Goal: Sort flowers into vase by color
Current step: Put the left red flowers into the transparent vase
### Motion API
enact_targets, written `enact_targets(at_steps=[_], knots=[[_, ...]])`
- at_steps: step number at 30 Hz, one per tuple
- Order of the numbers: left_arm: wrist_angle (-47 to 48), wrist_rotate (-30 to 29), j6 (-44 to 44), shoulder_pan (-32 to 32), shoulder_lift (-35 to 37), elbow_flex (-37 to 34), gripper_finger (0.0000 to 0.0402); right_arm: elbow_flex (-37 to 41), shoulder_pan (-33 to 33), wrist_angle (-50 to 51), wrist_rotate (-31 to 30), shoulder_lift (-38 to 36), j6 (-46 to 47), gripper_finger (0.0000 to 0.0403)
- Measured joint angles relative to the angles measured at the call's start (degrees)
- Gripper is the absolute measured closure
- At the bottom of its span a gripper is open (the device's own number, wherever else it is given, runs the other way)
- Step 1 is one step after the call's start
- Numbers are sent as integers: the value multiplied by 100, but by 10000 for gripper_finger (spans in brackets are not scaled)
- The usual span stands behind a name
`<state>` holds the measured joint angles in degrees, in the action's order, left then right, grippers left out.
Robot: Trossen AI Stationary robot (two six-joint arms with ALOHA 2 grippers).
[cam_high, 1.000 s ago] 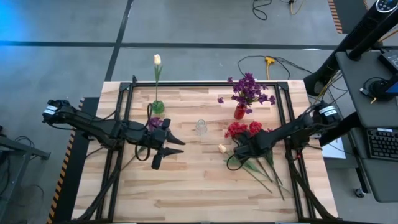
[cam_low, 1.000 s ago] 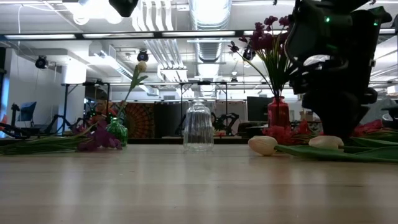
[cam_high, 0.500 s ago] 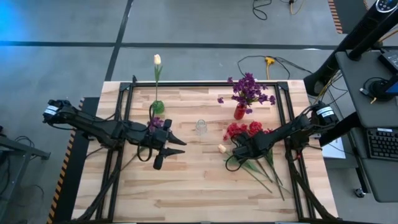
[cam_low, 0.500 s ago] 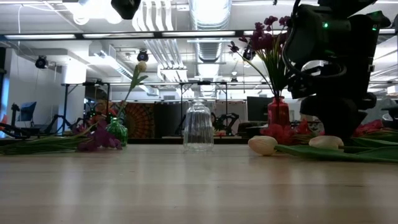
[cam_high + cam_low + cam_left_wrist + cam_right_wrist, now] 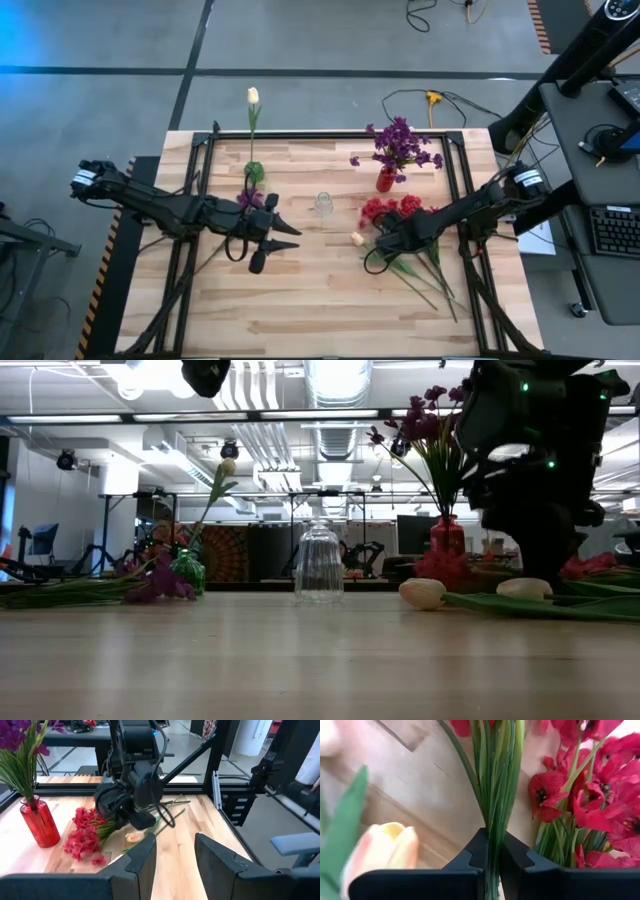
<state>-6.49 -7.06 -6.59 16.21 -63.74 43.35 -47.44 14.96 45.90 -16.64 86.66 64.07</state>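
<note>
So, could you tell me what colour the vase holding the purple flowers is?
Red vase, clearest in the left wrist view.

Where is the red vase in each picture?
High view: the red vase is at the table's far side, right of centre, with purple flowers in it.
Low view: right of centre, beside the dark arm.
Left wrist view: at the left edge.
Right wrist view: not in it.
Shared landmark: the purple flowers standing in the vase.
</note>
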Motion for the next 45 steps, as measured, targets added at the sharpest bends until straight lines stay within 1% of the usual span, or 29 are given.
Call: enact_targets(at_steps=[3, 7, 11, 15, 18, 20, 22, 26, 28, 32, 36, 38, 41, 45], knots=[[293, -76, 52, -9, 64, 0, 284, -92, 0, 71, -8, -240, -81, 382], [799, -557, 50, -11, 166, 0, 284, -331, 4, 51, -210, -639, -324, 382], [1212, -1125, 53, -12, 228, 0, 283, -687, 31, 49, -631, -940, -821, 382], [1494, -1625, 73, -13, 287, 0, 283, -1103, 66, 3, -1142, -1090, -1342, 382], [1666, -1761, 169, -13, 300, 0, 284, -1394, 93, -270, -1485, -1143, -1888, 382], [1768, -1696, 351, -13, 305, 0, 283, -1506, 116, -775, -1605, -1190, -2421, 382], [1861, -1373, 609, -14, 304, 0, 284, -1510, 118, -1530, -1644, -1247, -3099, 382], [1841, -262, 1226, -13, 315, 0, 284, -1290, 117, -3254, -1644, -1320, -4356, 382], [1740, 66, 1426, -9, 333, 0, 284, -1115, 116, -4073, -1642, -1321, -4923, 382], [1659, 128, 1631, -13, 386, 0, 291, -710, 99, -5885, -1626, -1249, -5837, 381], [1599, 160, 1880, -13, 445, -41, 303, -404, 32, -7369, -1549, -1170, -6571, 381], [1507, 161, 1917, -18, 493, -139, 309, -281, -59, -8113, -1254, -1118, -6851, 381], [1153, 160, 2008, -28, 610, -361, 317, -110, -265, -9140, -639, -988, -7151, 381], [803, 158, 2115, -78, 883, -659, 322, -59, -691, -9824, 75, -771, -7220, 381]])
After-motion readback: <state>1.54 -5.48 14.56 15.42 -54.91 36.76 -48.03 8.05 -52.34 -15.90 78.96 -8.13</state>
